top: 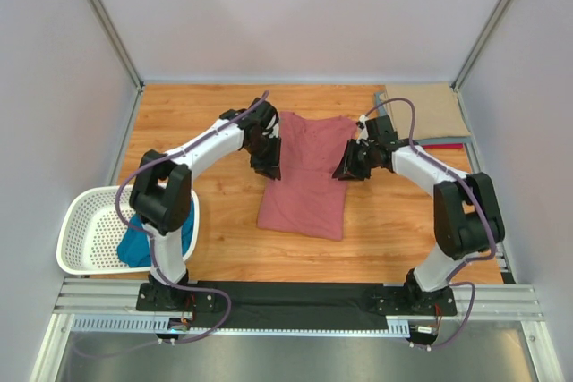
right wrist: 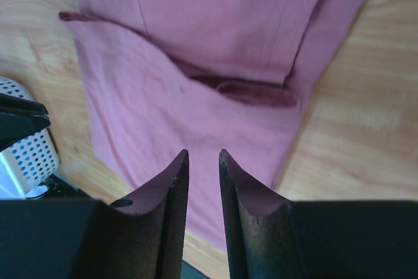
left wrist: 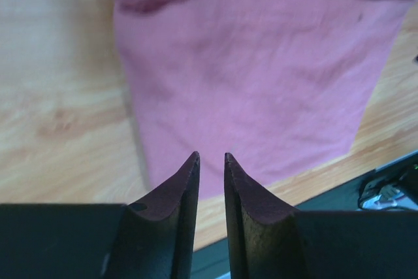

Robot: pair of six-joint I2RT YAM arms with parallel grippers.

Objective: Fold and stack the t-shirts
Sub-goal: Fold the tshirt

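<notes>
The dusty rose-red t-shirt [top: 303, 181] lies flat in the middle of the table, both sleeves folded inward, hem folded up to the shirt's middle. My left gripper [top: 269, 164] hovers at its left edge, jaws a little apart and empty; in the left wrist view the gripper [left wrist: 210, 155] is above the shirt [left wrist: 261, 76]. My right gripper [top: 350, 168] hovers at the shirt's right edge, jaws a little apart and empty; in the right wrist view the gripper [right wrist: 202, 151] is over the shirt [right wrist: 163, 115] near a folded sleeve [right wrist: 251, 93]. A teal blue t-shirt [top: 143, 241] lies in the basket.
The white perforated basket [top: 85, 230] stands at the left near edge. A folded tan shirt [top: 428, 110] sits at the back right on a stack with grey-blue and red edges [top: 445, 142]. Grey walls enclose the table; a black strip [top: 295, 297] runs along the front.
</notes>
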